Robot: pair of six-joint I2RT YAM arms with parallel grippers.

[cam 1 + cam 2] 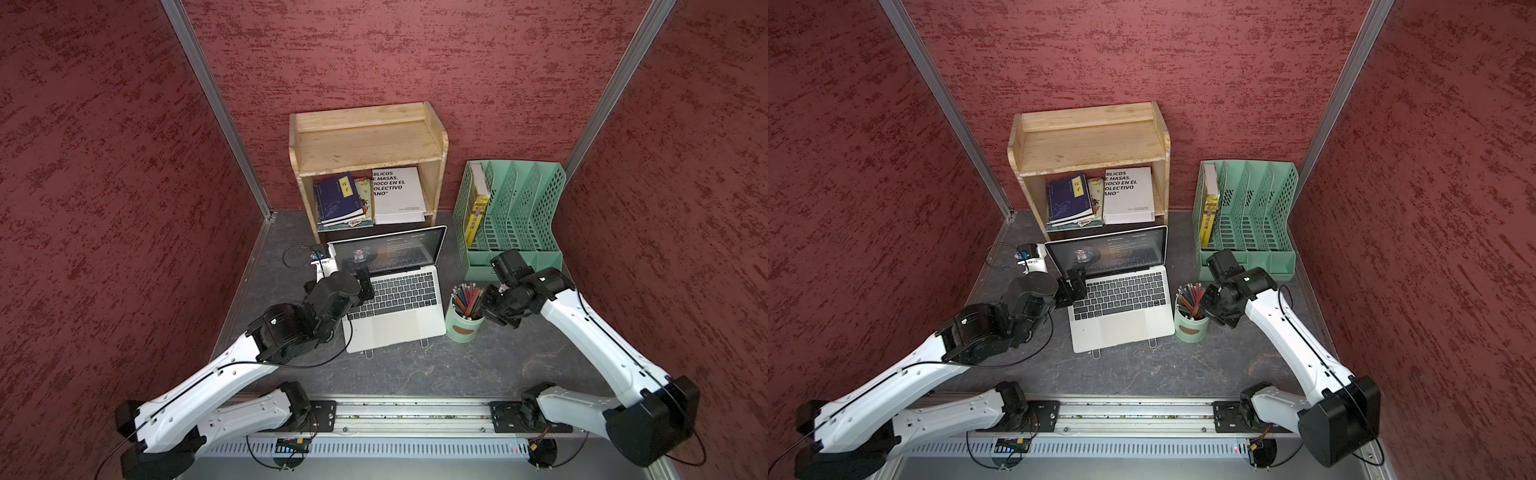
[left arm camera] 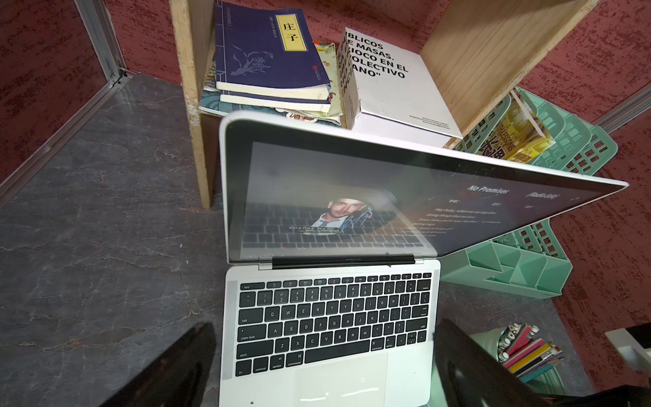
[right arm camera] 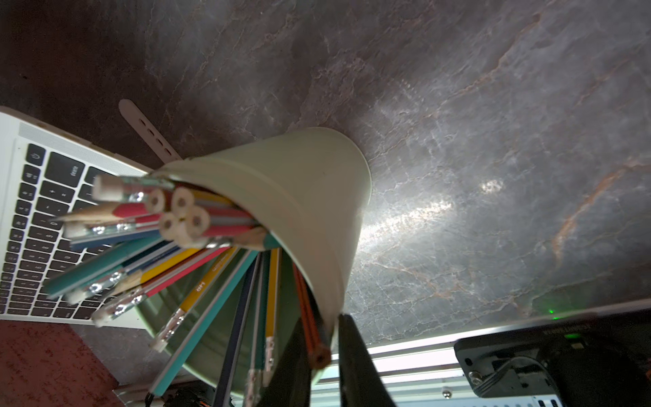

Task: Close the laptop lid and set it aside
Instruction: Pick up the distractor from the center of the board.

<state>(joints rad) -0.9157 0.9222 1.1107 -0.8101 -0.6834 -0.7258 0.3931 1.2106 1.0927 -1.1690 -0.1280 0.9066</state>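
Left wrist view: laptop lid (image 2: 352, 197) upright, unclosed

Open, the laptop (image 1: 395, 316) stood before the shelf (image 1: 365, 141). Over its keyboard (image 2: 334, 310) hung the spread left gripper (image 2: 322, 334); the right gripper (image 3: 326, 334) pinched the pencil cup (image 3: 317, 197) rim. Advised: press lid's top edge down slowly.

Tabletop (image 1: 415, 370) was dark grey with pale marbled veining. At its back stood a wooden shelf unit (image 1: 365, 137) and, beside it, a mint-green file rack (image 1: 515, 216). In front of the shelf unit, a white folding stand (image 3: 148, 134) carried the open laptop (image 1: 395, 316). A green pencil cup (image 1: 463, 326) stood just beside the laptop. On the laptop's other side sat a small white device (image 1: 322, 259) with a looped black cable (image 1: 291, 255).
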